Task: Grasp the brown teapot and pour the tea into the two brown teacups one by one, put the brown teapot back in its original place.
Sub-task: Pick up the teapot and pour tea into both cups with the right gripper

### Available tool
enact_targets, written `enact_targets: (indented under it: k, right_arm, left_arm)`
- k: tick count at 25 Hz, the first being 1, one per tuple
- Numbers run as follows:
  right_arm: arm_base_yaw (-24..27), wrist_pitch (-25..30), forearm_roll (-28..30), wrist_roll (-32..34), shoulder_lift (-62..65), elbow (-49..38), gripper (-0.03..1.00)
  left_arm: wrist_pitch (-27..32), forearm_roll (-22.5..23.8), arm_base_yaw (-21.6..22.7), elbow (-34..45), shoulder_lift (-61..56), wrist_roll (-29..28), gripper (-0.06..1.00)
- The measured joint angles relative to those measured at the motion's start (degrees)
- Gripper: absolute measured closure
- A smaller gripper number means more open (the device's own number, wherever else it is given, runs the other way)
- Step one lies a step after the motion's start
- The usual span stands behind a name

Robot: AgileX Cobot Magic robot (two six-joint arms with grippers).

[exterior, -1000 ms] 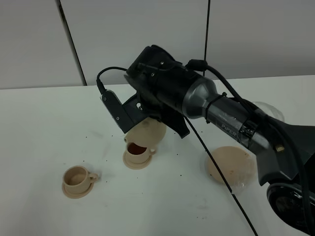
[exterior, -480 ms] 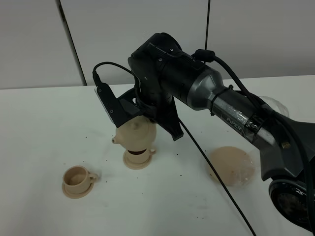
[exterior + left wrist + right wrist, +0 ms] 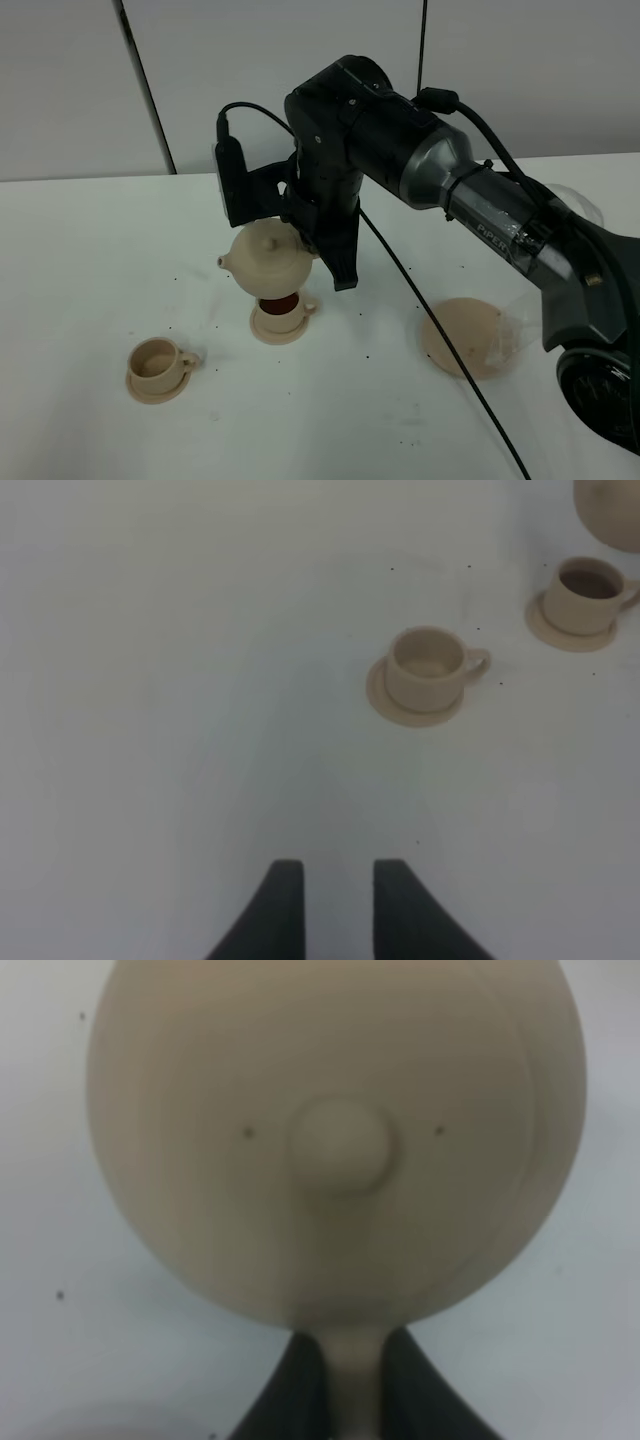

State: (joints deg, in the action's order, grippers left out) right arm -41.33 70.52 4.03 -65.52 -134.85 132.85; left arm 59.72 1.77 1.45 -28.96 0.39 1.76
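Note:
The brown teapot point(image 3: 268, 260) hangs roughly upright in the air, spout to the left, just above one brown teacup point(image 3: 281, 312) that holds dark tea on its saucer. My right gripper point(image 3: 308, 250) is shut on the teapot's loop handle; the right wrist view shows the lid knob point(image 3: 340, 1145) and the handle between the fingers point(image 3: 300, 1390). The other teacup point(image 3: 157, 365) stands on its saucer to the left and looks empty point(image 3: 425, 670). The round plate point(image 3: 470, 335) lies bare at the right. My left gripper point(image 3: 338, 915) hovers over bare table, jaws slightly apart, holding nothing.
A black cable point(image 3: 400, 290) hangs from the right arm across the table towards the front. A clear plastic item point(image 3: 570, 205) sits behind the plate at the right. The table is white, with a grey wall behind it.
The teapot has swung back from a tilted pouring pose to upright and risen a little above the filled cup. The right wrist has rotated. The left gripper's earlier state is not shown.

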Motion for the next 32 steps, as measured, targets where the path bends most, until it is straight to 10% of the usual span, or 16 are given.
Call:
enact_targets:
  k: [32]
  right_arm:
    - [0.66, 0.04, -3.15, 14.14, 0.85, -7.1, 0.87]
  left_arm:
    - [0.0, 0.0, 0.0, 0.0, 0.0, 0.0, 0.7]
